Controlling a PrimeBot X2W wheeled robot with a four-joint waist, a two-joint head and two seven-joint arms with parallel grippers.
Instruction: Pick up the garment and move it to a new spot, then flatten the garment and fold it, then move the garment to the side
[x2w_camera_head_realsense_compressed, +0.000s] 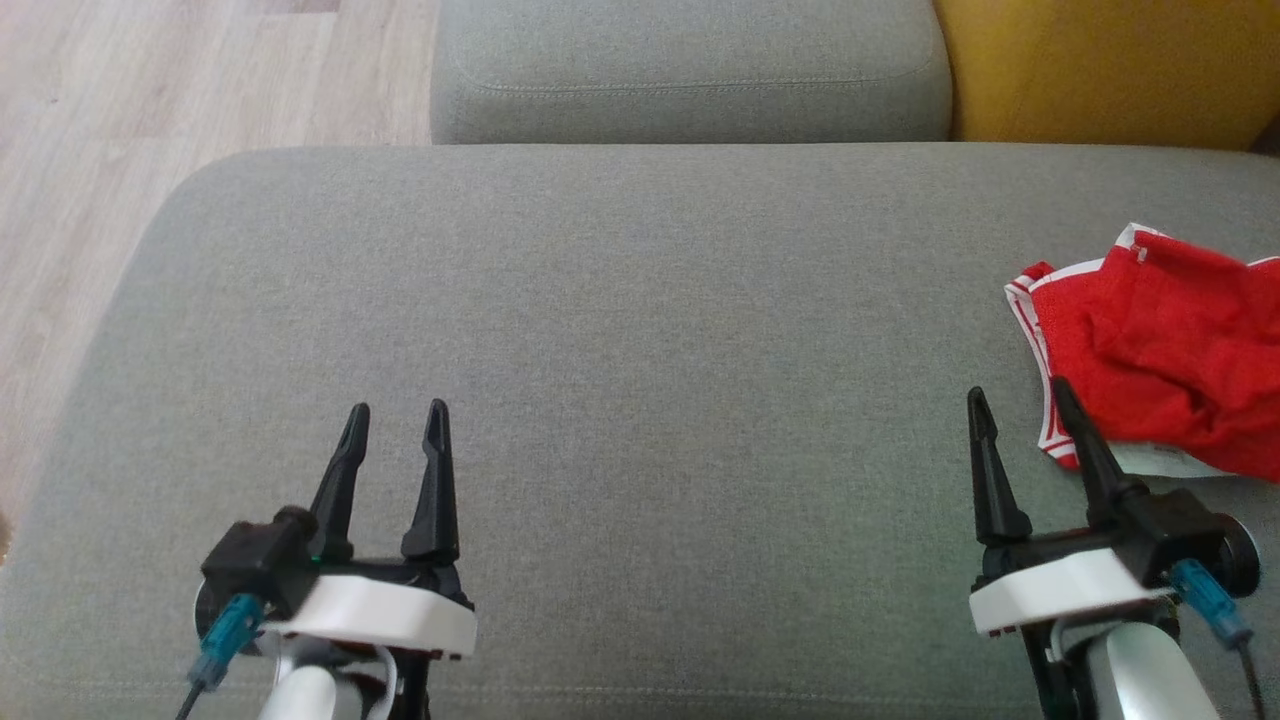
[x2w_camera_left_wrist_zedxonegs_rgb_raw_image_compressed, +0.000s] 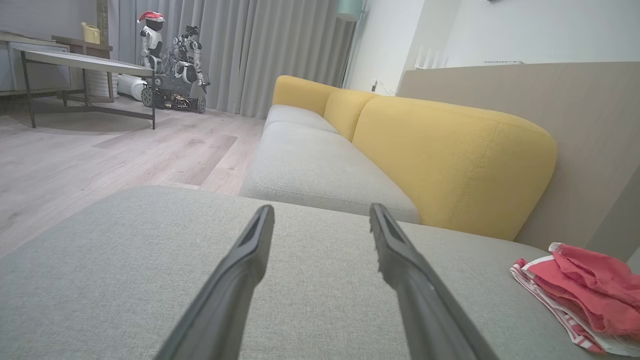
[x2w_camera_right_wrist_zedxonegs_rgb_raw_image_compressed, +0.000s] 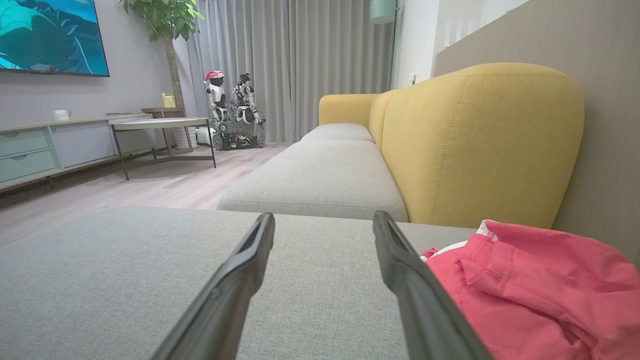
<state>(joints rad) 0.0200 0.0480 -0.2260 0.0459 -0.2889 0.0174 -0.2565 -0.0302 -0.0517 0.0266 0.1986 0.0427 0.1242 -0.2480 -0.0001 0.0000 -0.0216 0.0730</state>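
Garment lay crumpled just right of the right gripper; left gripper sat well apart. Both stood open, empty.

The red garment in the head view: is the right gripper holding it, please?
No; the red garment lies loose on the grey cushion, and the right gripper stands open and empty beside it.

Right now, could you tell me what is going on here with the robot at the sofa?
The robot faces a grey seat cushion with both arms out. A crumpled red garment with white trim lies at the cushion's right side, already set down. The left end effector and the right end effector are both open and hold nothing; the right one is just beside the garment's near edge.
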